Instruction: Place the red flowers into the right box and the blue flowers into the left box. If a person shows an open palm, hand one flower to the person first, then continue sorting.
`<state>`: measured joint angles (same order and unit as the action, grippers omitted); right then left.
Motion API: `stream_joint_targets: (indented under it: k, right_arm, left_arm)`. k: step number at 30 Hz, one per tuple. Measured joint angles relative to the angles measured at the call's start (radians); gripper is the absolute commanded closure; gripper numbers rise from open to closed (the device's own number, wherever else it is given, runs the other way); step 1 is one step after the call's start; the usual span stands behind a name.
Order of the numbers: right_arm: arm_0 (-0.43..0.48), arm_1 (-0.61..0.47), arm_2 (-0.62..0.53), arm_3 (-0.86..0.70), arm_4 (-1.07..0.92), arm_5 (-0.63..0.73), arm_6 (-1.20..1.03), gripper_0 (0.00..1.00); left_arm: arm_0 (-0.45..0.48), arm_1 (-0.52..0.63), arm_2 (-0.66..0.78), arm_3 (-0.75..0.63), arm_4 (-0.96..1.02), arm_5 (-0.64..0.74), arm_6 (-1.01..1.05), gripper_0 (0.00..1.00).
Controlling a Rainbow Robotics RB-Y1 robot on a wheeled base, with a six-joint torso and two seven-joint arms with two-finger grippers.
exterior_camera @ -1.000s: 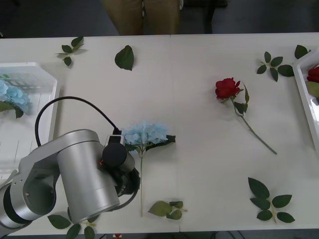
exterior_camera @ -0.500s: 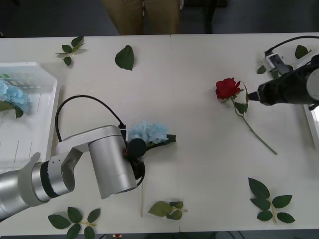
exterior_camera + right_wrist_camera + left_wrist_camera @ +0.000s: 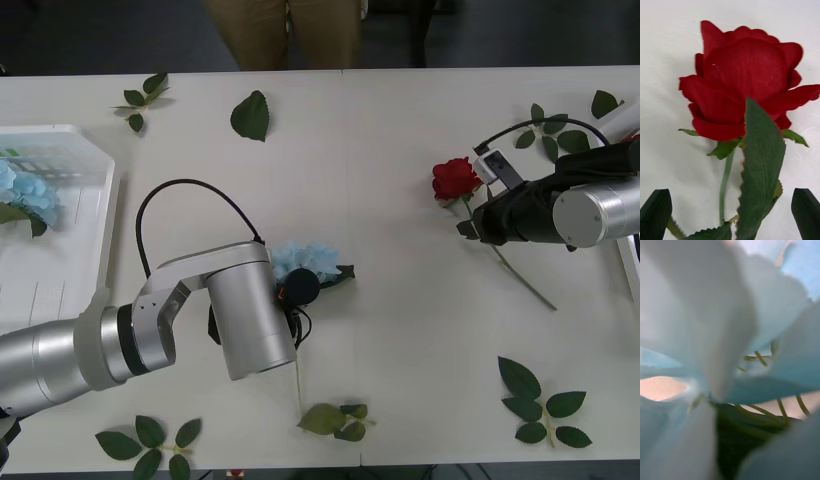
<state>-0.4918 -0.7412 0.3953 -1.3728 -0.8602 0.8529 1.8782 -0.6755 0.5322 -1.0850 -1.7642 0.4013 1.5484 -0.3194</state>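
Lying mid-table, the pale sky-blue hydrangea cluster is half covered by the left gripper, whose finger spread I cannot tell; blurred petals press against its wrist camera. The right gripper straddles the deep-red rose stem with black fingers wide apart. Loose green leaf sprigs lie scattered around. The white plastic left box holds another blue bloom.
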Motion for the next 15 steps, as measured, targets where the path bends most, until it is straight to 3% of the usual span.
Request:
stream_joint_targets:
  k: [10,11,13,15]
  right_arm:
    - [-0.065,0.072,0.001,0.156,0.016,-0.008,0.0,0.08]
    - [-0.077,0.079,0.001,0.171,0.016,-0.008,0.0,0.11]
    - [-0.096,0.092,0.001,0.192,0.018,-0.008,0.0,0.34]
    - [-0.109,0.101,0.001,0.205,0.019,-0.008,0.0,0.69]
  left_arm:
    - [-0.001,0.151,0.022,-0.244,0.191,0.004,-0.036,0.0]
    - [-0.001,0.159,0.026,-0.256,0.196,0.006,-0.036,0.0]
    - [-0.001,0.162,0.029,-0.264,0.197,0.009,-0.036,0.0]
    - [-0.002,0.16,0.029,-0.265,0.197,0.01,-0.036,0.0]
